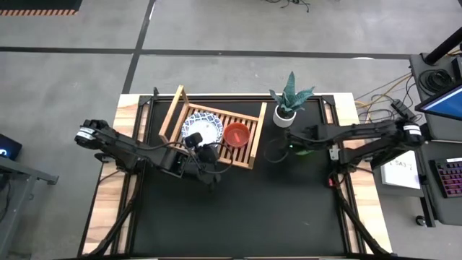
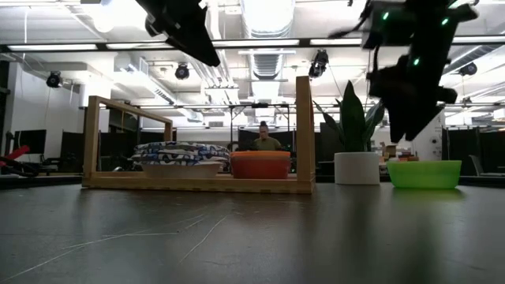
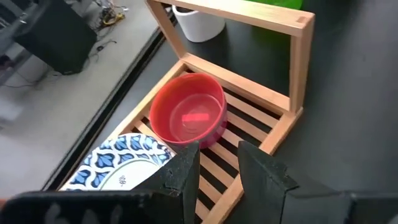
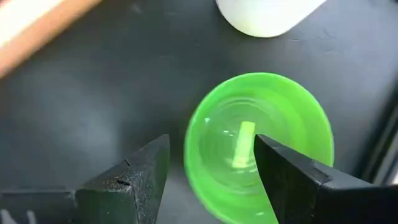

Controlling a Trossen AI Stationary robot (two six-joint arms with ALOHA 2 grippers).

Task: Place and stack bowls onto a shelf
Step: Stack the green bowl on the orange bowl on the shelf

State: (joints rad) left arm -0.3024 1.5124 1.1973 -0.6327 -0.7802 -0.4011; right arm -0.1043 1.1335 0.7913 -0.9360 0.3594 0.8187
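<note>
Right tool spread above green bowl
Bowl on desk beside wooden shelf; red bowl on shelf; left tool over shelf, narrowly parted, empty

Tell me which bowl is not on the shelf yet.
The green bowl: it sits on the black table beside the white plant pot, under the right pincer; the others rest on the shelf.

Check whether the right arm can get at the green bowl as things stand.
Probably yes. The right claw hangs open directly above the green bowl, which sits alone on the table beside the plant pot; nothing lies between claw and bowl.
</note>
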